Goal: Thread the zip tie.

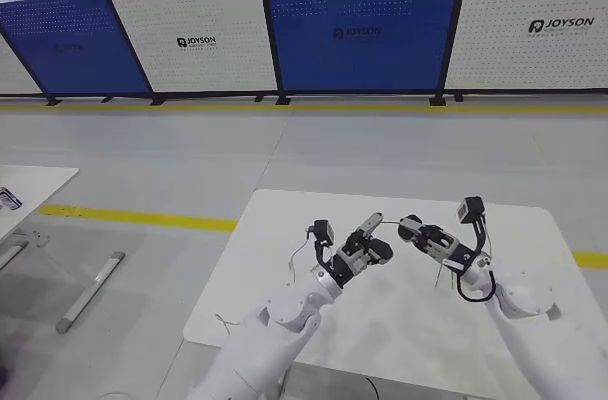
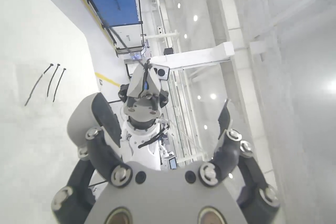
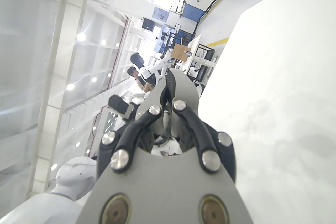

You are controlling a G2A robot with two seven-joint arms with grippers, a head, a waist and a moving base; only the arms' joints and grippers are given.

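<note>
My right gripper (image 1: 412, 229) hovers above the middle of the white table (image 1: 284, 300), shut on a thin black zip tie (image 1: 390, 224). In the left wrist view the zip tie (image 2: 123, 43) sticks out of the right gripper (image 2: 144, 70) as a long straight strip. In the right wrist view the right gripper (image 3: 168, 76) has its fingers pressed together with a dark strip between them. My left gripper (image 1: 376, 238) faces it a short way off, open, with nothing between its fingers (image 2: 105, 117). In the top view the strip's free end lies close to the left gripper's upper finger.
Three spare black zip ties (image 2: 50, 82) lie side by side on the table, off to one side of the grippers. A second white table (image 1: 24, 195) stands at the far left, and a grey tube (image 1: 89, 292) lies on the floor between the tables.
</note>
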